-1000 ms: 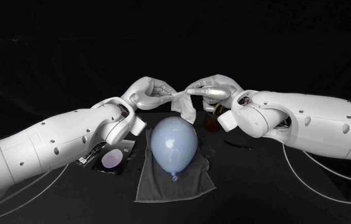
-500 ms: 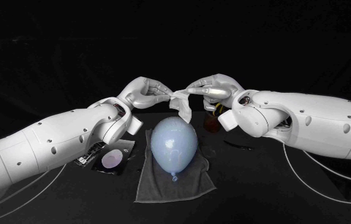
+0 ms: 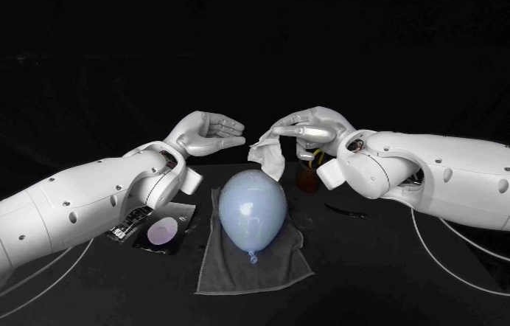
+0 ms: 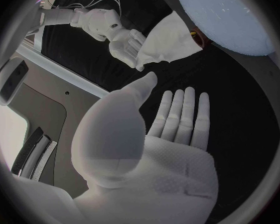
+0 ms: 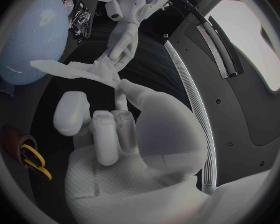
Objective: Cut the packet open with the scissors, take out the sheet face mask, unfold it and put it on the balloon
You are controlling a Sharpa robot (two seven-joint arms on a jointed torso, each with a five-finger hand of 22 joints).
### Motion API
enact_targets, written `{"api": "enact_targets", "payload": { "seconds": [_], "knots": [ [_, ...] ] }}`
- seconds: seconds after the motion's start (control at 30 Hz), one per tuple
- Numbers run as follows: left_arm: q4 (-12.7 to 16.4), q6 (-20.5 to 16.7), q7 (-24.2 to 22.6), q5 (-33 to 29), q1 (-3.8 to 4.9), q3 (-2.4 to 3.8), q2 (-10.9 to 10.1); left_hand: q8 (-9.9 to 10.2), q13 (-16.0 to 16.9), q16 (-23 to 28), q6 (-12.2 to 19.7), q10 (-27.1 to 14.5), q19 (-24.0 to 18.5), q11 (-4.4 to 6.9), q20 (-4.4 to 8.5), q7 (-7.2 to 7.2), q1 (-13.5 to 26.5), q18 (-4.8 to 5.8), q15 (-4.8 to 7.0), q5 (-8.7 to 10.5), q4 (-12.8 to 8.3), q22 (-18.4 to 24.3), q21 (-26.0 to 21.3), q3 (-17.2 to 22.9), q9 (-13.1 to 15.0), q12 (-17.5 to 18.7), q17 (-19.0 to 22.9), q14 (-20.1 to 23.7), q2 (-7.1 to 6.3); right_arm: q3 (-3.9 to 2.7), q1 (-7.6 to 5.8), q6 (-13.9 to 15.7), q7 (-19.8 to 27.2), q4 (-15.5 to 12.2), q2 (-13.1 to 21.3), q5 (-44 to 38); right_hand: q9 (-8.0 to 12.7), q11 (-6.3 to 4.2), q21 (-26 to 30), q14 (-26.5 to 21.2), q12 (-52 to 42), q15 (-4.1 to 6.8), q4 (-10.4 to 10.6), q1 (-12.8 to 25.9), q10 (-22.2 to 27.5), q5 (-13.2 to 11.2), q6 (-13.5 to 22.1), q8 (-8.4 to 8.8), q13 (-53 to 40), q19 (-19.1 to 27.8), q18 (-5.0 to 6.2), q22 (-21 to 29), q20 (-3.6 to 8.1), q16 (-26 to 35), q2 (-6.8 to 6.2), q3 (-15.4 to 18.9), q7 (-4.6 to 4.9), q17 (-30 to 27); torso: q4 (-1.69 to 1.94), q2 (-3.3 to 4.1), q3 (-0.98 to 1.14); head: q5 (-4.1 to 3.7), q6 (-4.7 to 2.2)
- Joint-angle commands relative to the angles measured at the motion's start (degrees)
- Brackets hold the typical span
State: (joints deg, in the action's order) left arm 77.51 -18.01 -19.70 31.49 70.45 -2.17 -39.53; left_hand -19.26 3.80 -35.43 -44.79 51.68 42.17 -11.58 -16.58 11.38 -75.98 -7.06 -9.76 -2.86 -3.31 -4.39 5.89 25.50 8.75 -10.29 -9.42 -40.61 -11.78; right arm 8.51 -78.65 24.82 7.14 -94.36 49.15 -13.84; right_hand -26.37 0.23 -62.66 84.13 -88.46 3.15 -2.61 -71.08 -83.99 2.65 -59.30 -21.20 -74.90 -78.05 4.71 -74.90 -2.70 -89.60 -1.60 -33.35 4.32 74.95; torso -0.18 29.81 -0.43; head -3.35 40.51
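Observation:
A white sheet mask [image 3: 270,156] hangs partly folded from my right hand [image 3: 306,129], which pinches its top edge above the far end of the balloon [image 3: 253,206]. The pale blue balloon lies on a grey towel [image 3: 257,271], knot toward me. My left hand [image 3: 209,133] hovers just left of the mask, apart from it and holding nothing. In the left wrist view its fingers [image 4: 180,117] are stretched out straight, with the right hand [image 4: 124,44] and mask [image 4: 168,37] beyond. The right wrist view shows the mask [image 5: 84,68] at my fingertips beside the balloon [image 5: 29,35].
The opened black packet [image 3: 159,231] lies on the table left of the towel, under my left arm. A dark red cup [image 3: 308,180] holding the yellow-handled scissors [image 5: 32,158] stands behind the balloon on the right. A small dark scrap [image 3: 346,210] lies right of the towel.
My left hand has let go of the mask and drawn back to the left. The mask now hangs from my right hand alone, which has stayed in place.

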Motion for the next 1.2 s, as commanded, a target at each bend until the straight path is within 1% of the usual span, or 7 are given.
{"api": "enact_targets", "payload": {
  "seconds": [0.03, 0.23, 0.33, 0.47, 0.57, 0.87, 1.2],
  "knots": [
    [0.52, -1.08, 0.02, -1.36, 0.04, 0.07, -0.09, -0.04, 0.06, -0.17, 0.52, -0.58, -0.28, 0.05, -0.07, 2.25, 0.04, 0.47, -0.01, 0.09, 0.15, 0.13, -0.35, -0.53, 0.02, -0.38, -0.10, 0.51, 0.50, -0.06, -0.03, 0.65, 0.62, 0.03, -0.02, 0.00, -1.78, -0.29, -0.37, 5.87, -0.29, 0.36, -0.18, 0.14, -5.38, 0.14, -0.40, -0.27, -14.17, -0.49, 0.66, -4.88, -0.05, -0.40, 0.64, -0.26, -0.05, 15.05, 0.00, 0.01, 0.02, 0.01, -0.06],
    [2.81, -3.40, -0.40, -3.79, -0.09, 0.07, -1.74, -4.25, 2.61, -11.34, -4.35, 6.12, 11.15, 2.88, 1.40, 0.28, -0.26, -3.65, 3.54, -0.45, 2.20, -2.43, 5.71, -1.78, 1.70, -7.99, -5.01, -8.69, 3.06, -0.07, -0.04, 3.53, 1.21, 0.03, 0.01, 0.74, -1.79, -0.29, -0.57, 5.87, -0.41, 0.36, -0.21, 0.19, -5.44, 0.14, -0.40, -0.30, -14.26, -0.58, 0.62, -4.96, -0.05, -0.40, 0.66, -0.27, -0.05, 15.05, -0.09, 0.03, 0.08, -0.09, -0.09],
    [5.20, -3.65, -0.55, -6.00, -0.49, 0.07, -3.30, -7.01, 6.51, -23.03, -5.62, 9.00, 22.22, 5.79, 6.82, -1.97, -0.13, -3.49, 6.95, -0.20, 4.16, -6.51, 13.97, -2.73, 3.26, -15.78, -10.54, -16.09, 4.42, -0.07, -0.04, 5.33, 1.83, 0.06, 0.01, 1.27, -1.79, -0.29, -0.57, 5.87, -0.41, 0.36, -0.21, 0.19, -5.44, 0.14, -0.40, -0.30, -14.26, -0.58, 0.62, -4.96, -0.05, -0.40, 0.66, -0.27, -0.05, 15.05, -0.06, 0.01, 0.10, -0.24, -0.15],
    [8.66, -3.01, -0.34, -10.74, -1.22, 0.06, -5.28, -9.18, 10.55, -31.82, -5.76, 8.51, 27.96, 6.90, 10.05, -2.52, 0.23, -3.42, 8.70, -0.04, 7.02, -10.66, 21.25, -2.78, 4.75, -22.57, -15.62, -22.51, 5.01, -0.07, -0.04, 7.61, 2.63, 0.32, -0.14, 1.94, -1.80, -0.29, -0.53, 5.87, -0.40, 0.36, -0.23, 0.20, -5.43, 0.14, -0.40, -0.32, -14.25, -0.56, 0.63, -4.95, -0.05, -0.40, 0.65, -0.27, -0.06, 15.05, 0.07, -0.05, 0.03, -0.64, -0.19],
    [10.66, -2.57, 0.26, -13.73, -1.89, 0.06, -6.21, -9.91, 13.61, -42.07, -4.24, 8.48, 31.91, 7.49, 11.49, -2.73, 1.58, -3.22, 9.59, 0.00, 10.27, -14.71, 28.05, -2.67, 5.51, -27.44, -36.72, -33.68, 4.95, -0.07, -0.05, 8.77, 3.07, 0.48, -0.24, 2.26, -1.80, -0.29, -0.53, 5.87, -0.40, 0.36, -0.23, 0.20, -5.43, 0.14, -0.40, -0.32, -14.25, -0.56, 0.63, -4.95, -0.05, -0.40, 0.65, -0.27, -0.06, 15.05, 0.07, -0.06, 0.00, -0.74, -0.35],
    [14.27, -0.13, 6.44, -20.76, -4.07, 0.03, -6.01, -14.13, 19.49, -45.30, -2.84, 7.65, 28.00, 8.39, 12.31, -3.63, 1.68, -3.27, 10.53, 0.03, 16.41, -23.25, 39.44, -1.36, 8.49, -36.56, -47.33, -38.24, 4.35, -0.07, -0.05, 10.22, 3.63, 0.65, -0.65, 2.55, -1.82, -0.30, -0.51, 5.87, -0.37, 0.36, -0.28, 0.25, -5.41, 0.14, -0.41, -0.36, -14.22, -0.56, 0.64, -4.95, -0.05, -0.40, 0.64, -0.28, -0.07, 15.05, 0.01, 0.07, -0.02, -0.62, -0.72],
    [14.35, -1.35, 9.05, -30.28, -4.96, 0.05, -2.61, -11.24, 20.23, -45.96, -0.68, 8.97, 26.84, 7.81, 12.05, -2.78, 3.70, -2.98, 10.12, 0.04, 19.90, -26.78, 43.34, -2.34, 7.12, -37.88, -50.35, -39.75, 4.45, -0.07, -0.04, 10.07, 3.66, 0.06, -1.41, 2.18, -1.82, -0.30, -0.51, 5.87, -0.37, 0.36, -0.28, 0.25, -5.41, 0.14, -0.41, -0.36, -14.22, -0.56, 0.64, -4.95, -0.05, -0.40, 0.64, -0.28, -0.07, 15.05, -0.08, 0.04, 0.02, -0.32, -1.01]
  ]
}}
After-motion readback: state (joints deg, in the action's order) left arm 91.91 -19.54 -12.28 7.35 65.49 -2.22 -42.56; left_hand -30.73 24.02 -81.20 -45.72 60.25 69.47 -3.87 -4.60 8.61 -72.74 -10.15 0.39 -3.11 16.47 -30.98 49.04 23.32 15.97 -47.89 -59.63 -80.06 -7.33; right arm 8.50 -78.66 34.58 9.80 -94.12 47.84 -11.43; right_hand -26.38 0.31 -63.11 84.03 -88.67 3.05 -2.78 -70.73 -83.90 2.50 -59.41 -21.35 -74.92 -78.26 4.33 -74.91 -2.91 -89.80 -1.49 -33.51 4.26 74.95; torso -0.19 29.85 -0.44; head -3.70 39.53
